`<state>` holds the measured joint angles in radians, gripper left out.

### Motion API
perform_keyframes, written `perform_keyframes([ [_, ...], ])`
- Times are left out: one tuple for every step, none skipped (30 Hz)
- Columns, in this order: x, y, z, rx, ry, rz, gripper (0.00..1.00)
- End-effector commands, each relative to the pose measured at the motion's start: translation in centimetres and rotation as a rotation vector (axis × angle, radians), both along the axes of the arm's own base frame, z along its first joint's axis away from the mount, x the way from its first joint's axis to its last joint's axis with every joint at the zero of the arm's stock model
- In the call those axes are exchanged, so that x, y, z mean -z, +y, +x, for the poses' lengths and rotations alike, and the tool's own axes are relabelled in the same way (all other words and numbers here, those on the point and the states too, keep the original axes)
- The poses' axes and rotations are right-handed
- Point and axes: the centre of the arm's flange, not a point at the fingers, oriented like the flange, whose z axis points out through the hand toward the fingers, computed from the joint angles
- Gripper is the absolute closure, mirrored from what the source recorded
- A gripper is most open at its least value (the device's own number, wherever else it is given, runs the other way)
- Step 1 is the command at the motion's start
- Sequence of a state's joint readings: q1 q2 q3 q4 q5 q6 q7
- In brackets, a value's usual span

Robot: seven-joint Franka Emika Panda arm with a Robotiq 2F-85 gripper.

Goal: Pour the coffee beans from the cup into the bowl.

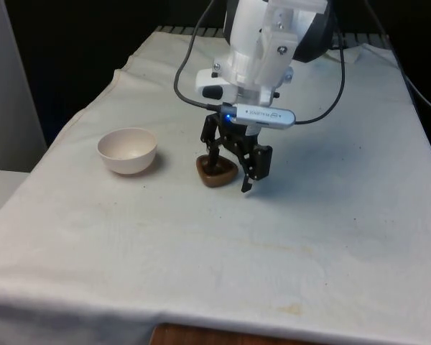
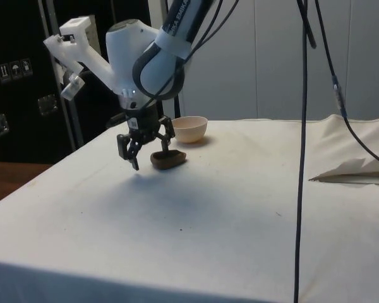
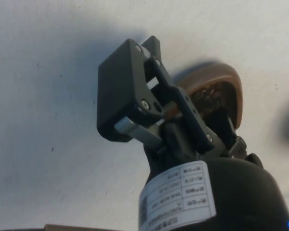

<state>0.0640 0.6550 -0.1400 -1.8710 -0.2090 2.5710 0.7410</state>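
Hovering low over the brown cup (image 1: pixel 217 172), the gripper (image 1: pixel 231 169) has its fingers spread wide. One finger (image 1: pixel 214 152) reaches down into or against the cup's rim; the other finger (image 1: pixel 257 167) hangs clear of the cup on the front view's right, tip just above the cloth. Nothing is clamped between them.

Side view: gripper (image 2: pixel 146 146) splayed, the far finger (image 2: pixel 165 135) over the cup (image 2: pixel 168 158), the near finger (image 2: pixel 127 150) off the cup toward the camera side. Can't tell whether the far finger actually touches the rim or only sits inside the opening.

Wrist view: the cup (image 3: pixel 220 94) lies beside the gripper (image 3: pixel 173 120), with its rounded rim and dark coffee beans (image 3: pixel 209 98) visible inside. The big black finger (image 3: pixel 123 98) is over bare cloth, away from the cup. The other finger is mostly hidden behind the linkage.

The cup stands upright on the table (image 1: pixel 330 237), beans still in it. The bowl (image 1: pixel 127 150), pale pinkish-white, sits apart from the cup on the front view's left, not touching it, roughly level with it across the table. In the side view the bowl (image 2: pixel 189 129) is beyond the cup, close behind it. The bowl interior looks bare in the front view.
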Motion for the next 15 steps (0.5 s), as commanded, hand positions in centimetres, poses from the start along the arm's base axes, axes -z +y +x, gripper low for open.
perform_keyframes([
  [-0.14,0.04,-0.08,0.002,-0.008,-0.001,0.00],
  [-0.08,0.10,-0.09,0.002,-0.007,0.000,0.00],
  [-0.02,0.03,-0.10,0.001,-0.007,0.000,0.00],
  [0.11,0.04,-0.10,0.002,-0.007,0.000,0.00],
  [0.08,0.00,-0.07,0.000,0.002,0.000,0.00],
  [0.14,0.04,-0.08,0.002,-0.007,0.000,0.00],
  [0.20,-0.03,-0.10,0.002,-0.005,0.000,0.00],
  [0.23,-0.03,-0.08,0.002,-0.005,0.000,0.00],
  [0.25,-0.03,-0.06,0.001,-0.005,0.000,0.00],
  [0.25,-0.03,-0.06,0.001,-0.005,0.000,0.00],
  [0.25,-0.03,-0.06,0.001,-0.005,0.000,0.00],
  [0.25,-0.03,-0.06,0.001,-0.005,0.000,0.00],
  [0.25,-0.03,-0.06,0.001,-0.005,0.000,0.00],
  [0.21,-0.03,-0.02,0.001,-0.006,0.000,0.00],
  [0.21,0.00,-0.07,0.000,0.002,0.000,0.00],
])
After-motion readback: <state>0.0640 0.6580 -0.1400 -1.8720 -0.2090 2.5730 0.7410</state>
